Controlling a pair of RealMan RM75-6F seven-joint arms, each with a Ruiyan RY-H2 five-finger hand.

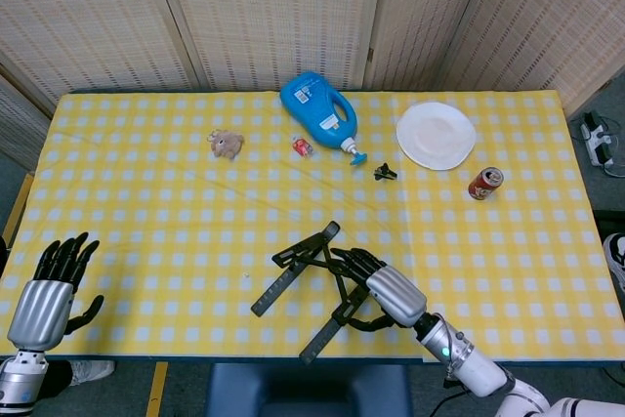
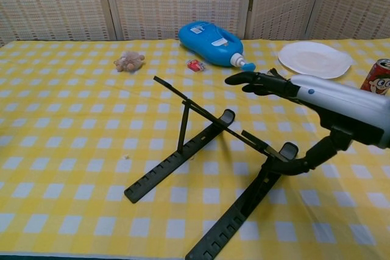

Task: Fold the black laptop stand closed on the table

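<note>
Black laptop stand point(image 1: 317, 285) sits unfolded near the table's front edge. The right hand point(image 1: 376, 290) hovers over its right rail, fingers spread, holding nothing; the left hand point(image 1: 54, 280) idles open. Pushing 1 rail alone could skid the stand toward the blue bottle point(image 1: 318, 112).

Woven folding screens point(image 1: 264, 7) stand behind the yellow-checked table point(image 1: 146, 202).

Black laptop stand point(image 1: 311, 280) point(image 2: 213, 168) unfolded, propped open, near table's front edge.
</note>
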